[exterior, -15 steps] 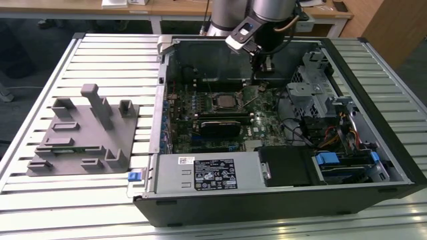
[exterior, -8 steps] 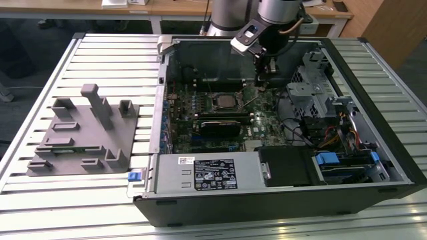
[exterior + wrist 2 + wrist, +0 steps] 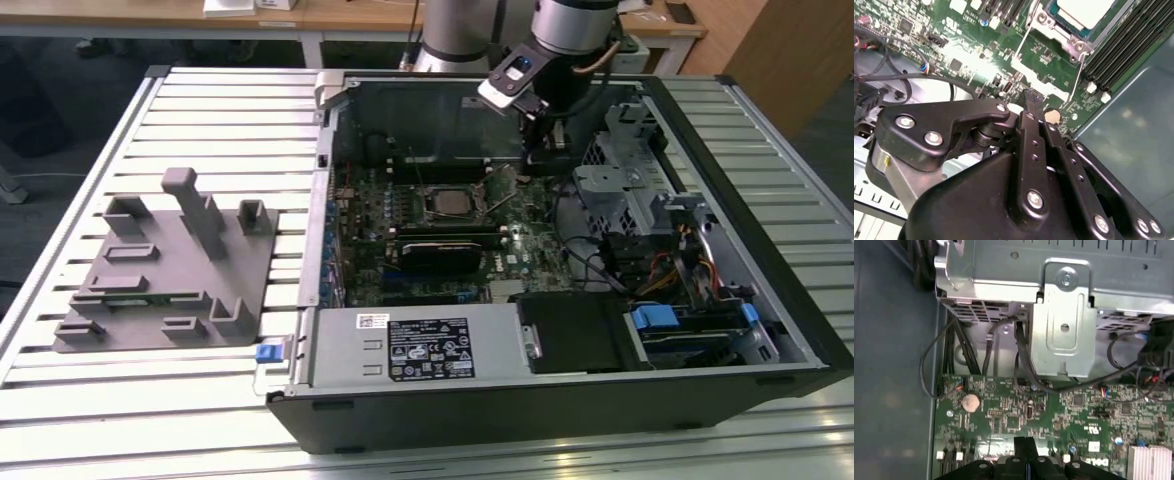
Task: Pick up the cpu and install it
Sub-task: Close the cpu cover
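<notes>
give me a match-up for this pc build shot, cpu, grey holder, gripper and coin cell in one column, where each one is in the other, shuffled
Things:
1. cpu
2. grey plastic holder
3. gripper
4. coin cell battery

Places:
A. on the slatted table, outside the computer case
B. flat on the motherboard, near its edge
C. seated in the socket
D. over the motherboard beside the socket, jaws shut

Pairs: 1-C, 2-A, 3-D, 4-B
</notes>
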You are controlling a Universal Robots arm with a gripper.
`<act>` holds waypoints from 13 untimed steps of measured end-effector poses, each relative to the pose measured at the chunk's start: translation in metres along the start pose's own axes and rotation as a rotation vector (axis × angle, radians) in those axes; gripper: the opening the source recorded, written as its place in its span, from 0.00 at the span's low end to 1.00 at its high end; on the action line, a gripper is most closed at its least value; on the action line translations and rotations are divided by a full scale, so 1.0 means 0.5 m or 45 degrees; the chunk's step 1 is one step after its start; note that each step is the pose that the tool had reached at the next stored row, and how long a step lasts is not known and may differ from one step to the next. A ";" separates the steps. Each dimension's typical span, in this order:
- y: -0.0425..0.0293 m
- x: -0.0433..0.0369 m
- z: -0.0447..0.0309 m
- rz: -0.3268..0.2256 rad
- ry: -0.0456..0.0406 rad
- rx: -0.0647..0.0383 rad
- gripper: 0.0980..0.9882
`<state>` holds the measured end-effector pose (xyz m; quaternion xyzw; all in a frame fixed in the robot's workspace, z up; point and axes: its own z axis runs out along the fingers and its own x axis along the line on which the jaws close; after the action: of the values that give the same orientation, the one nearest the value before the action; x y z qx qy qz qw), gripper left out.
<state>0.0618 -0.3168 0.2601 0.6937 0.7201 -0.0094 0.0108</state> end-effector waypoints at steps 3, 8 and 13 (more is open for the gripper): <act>0.006 0.002 0.007 0.000 0.000 0.003 0.01; 0.010 0.005 0.022 0.000 0.000 0.012 0.01; 0.010 0.006 0.036 0.000 0.001 0.019 0.01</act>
<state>0.0669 -0.3141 0.2420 0.6936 0.7202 -0.0145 0.0055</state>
